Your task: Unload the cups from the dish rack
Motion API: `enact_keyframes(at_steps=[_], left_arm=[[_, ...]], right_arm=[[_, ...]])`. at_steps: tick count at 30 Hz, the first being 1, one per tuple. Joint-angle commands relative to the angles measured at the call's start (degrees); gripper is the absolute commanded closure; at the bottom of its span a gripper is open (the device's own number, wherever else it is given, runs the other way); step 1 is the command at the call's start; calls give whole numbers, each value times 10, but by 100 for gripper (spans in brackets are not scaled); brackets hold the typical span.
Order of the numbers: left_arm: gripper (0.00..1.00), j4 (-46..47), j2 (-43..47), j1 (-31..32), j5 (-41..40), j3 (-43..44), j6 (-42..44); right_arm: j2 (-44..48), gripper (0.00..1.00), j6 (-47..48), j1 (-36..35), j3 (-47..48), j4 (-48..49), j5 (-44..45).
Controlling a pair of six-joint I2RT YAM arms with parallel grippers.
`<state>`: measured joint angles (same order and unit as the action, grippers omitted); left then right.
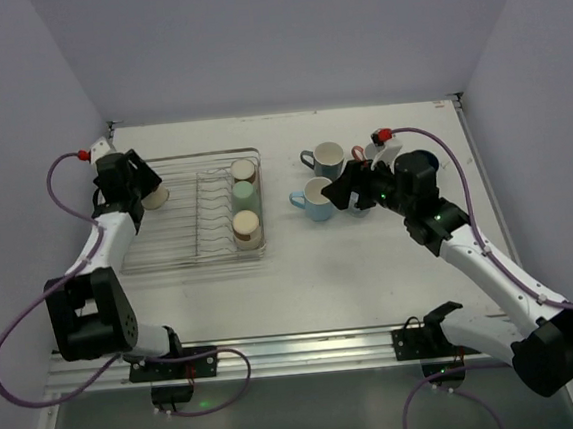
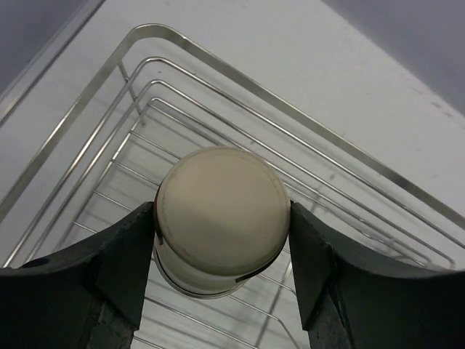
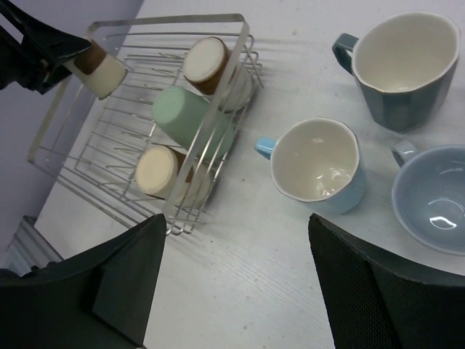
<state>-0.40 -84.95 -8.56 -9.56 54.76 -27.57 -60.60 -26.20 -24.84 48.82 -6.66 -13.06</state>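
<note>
The left pincer [image 2: 221,225] clamps a small beige handleless tumbler [image 2: 220,196] across its round wall over the left end of the silver wire dish rack [image 1: 177,224]; whether the cup rests on the wires cannot be told. Three more tumblers sit tilted at the rack's right end: a brown-banded beige tumbler [image 3: 205,59], a pale green tumbler [image 3: 185,116] and a second beige tumbler [image 3: 158,171], four in all. Right of the rack, several handled mugs stand on the white counter [image 1: 372,277], among them a grey-teal mug [image 3: 403,69], a light-blue mug with a cream inside [image 3: 320,163] and a pale blue mug [image 3: 432,193]. The right pincer [image 3: 236,251] hangs near them, fingers apart and empty. The cups look stiff, light, glazed, probably slick and breakable, so a firm squeeze across the body seems safest.
</note>
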Motion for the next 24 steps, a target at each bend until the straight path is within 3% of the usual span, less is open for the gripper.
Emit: enact_keyframes(at_steps=[1,6,9,12,16,24], left_arm=[[82,10,106,-1,77,-38,-74],[85,6,251,0,195,-121,-121],[87,49,321,15,300,-170,-190],[87,102,375,49,345,-200,-269],[88,159,421,141,343,-222,-355],[90,300,450,213,346,-306,-459]], right_arm=[[22,18,-35,-16,-8,61,-33],[15,16,-101,-79,-30,143,-43],[-3,16,-151,-127,-60,248,-43],[-39,17,-191,-165,-79,362,-35],[-92,18,-186,-199,-50,419,-29],[-158,19,-202,-226,-3,441,-34]])
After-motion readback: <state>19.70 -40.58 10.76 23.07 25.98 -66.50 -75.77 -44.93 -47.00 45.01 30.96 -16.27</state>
